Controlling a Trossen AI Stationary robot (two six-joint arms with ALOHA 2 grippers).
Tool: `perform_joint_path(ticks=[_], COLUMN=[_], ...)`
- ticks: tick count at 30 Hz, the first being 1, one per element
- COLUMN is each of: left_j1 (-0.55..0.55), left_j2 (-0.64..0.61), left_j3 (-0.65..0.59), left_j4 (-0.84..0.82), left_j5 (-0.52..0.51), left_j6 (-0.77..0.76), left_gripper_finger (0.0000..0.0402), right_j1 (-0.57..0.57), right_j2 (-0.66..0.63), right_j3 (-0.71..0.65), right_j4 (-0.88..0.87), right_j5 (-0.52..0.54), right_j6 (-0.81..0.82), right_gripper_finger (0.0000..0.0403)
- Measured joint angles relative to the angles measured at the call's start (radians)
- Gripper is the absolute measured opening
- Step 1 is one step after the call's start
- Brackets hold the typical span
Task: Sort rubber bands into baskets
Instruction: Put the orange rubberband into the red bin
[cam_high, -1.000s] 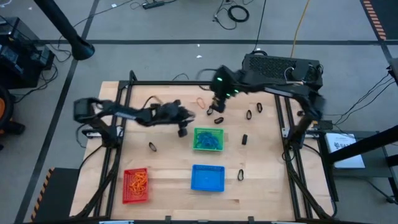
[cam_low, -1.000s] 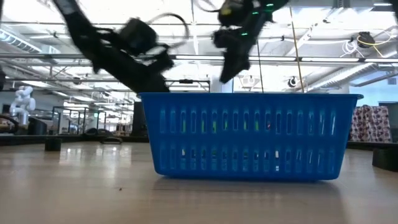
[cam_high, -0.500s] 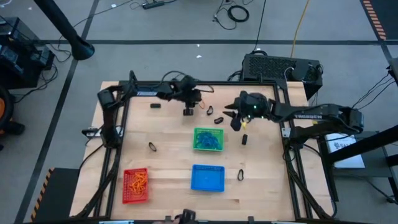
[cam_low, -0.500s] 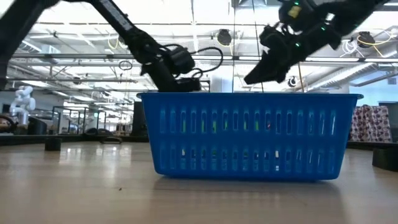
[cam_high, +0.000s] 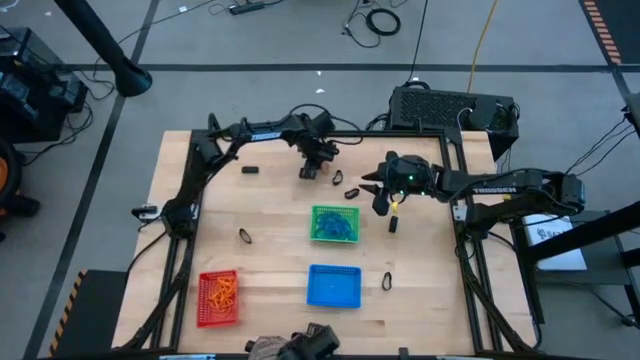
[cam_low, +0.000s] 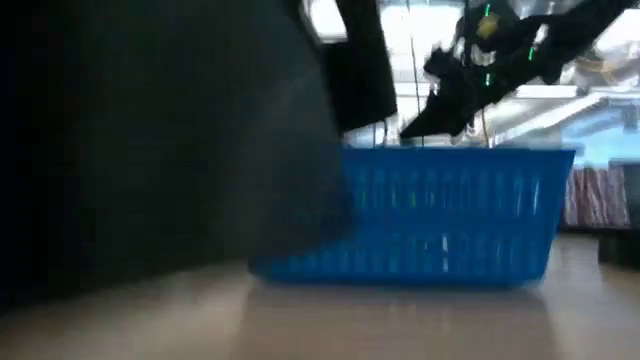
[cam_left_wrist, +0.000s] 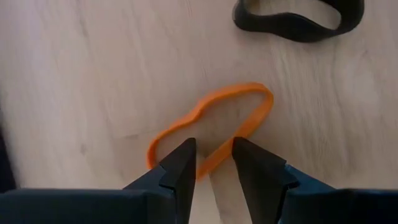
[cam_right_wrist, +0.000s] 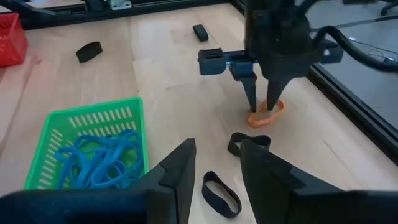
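An orange rubber band (cam_left_wrist: 233, 89) lies flat on the wood near the table's far edge. My left gripper (cam_left_wrist: 211, 155) points down over it, open by a narrow gap, with the loop's nearer strand between its fingertips; the right wrist view shows it too (cam_right_wrist: 261, 106). My right gripper (cam_right_wrist: 217, 168) is open and hovers empty to the right (cam_high: 378, 200), above black bands (cam_right_wrist: 221, 193). The green basket (cam_high: 335, 223) holds blue bands, the red basket (cam_high: 218, 297) holds orange ones, and the blue basket (cam_high: 333, 285) stands near the front. My left gripper comes from above, pointing down, with one finger (cam_left_wrist: 180, 165) inside the loop and the other (cam_left_wrist: 255, 165) outside, across one strand of the orange band (cam_left_wrist: 217, 155). The band lies flat on the table. Whether the fingers touch it, I cannot tell.
Loose black bands lie scattered: (cam_high: 245, 236), (cam_high: 250, 169), (cam_high: 393, 223), (cam_high: 387, 281), and one beside the orange band (cam_left_wrist: 292, 18). A dark blurred shape (cam_low: 150, 150) fills the left of the low view. Bare wood lies between the baskets.
My left gripper has moved from beside the green basket toward the far edge and right, ending over the orange band. My right gripper has swung from the far side toward the right and near, then held. A dark shape has come in front of the low camera.
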Motion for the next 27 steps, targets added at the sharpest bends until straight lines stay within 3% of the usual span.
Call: perform_joint_path(ticks=[8, 11, 16, 22, 27], left_j1=[0.014, 0.015, 0.01, 0.002, 0.008], left_j2=[0.05, 0.05, 0.05, 0.001, -0.153], left_j3=[0.112, 0.105, 0.101, 0.091, 0.097], left_j4=[-0.187, -0.195, -0.19, -0.249, -0.289], left_j5=[0.025, 0.027, -0.005, -0.033, 0.115], left_j6=[-0.023, -0.015, -0.021, -0.044, -0.052], left_gripper_finger=[0.0113, 0.0088, 0.0013, 0.0003, 0.0002], right_j1=[0.011, 0.01, 0.01, 0.01, 0.016], right_j2=[0.0, 0.0, 0.0, 0.0, 0.0], right_j3=[0.0, 0.0, 0.0, 0.0, 0.0], right_j4=[0.004, 0.008, 0.027, 0.031, 0.024], right_j5=[-0.002, 0.0, 0.0, 0.0, 0.0], right_j6=[-0.017, -0.017, -0.017, -0.022, -0.031], right_gripper_finger=[0.012, 0.012, 0.012, 0.012, 0.012])
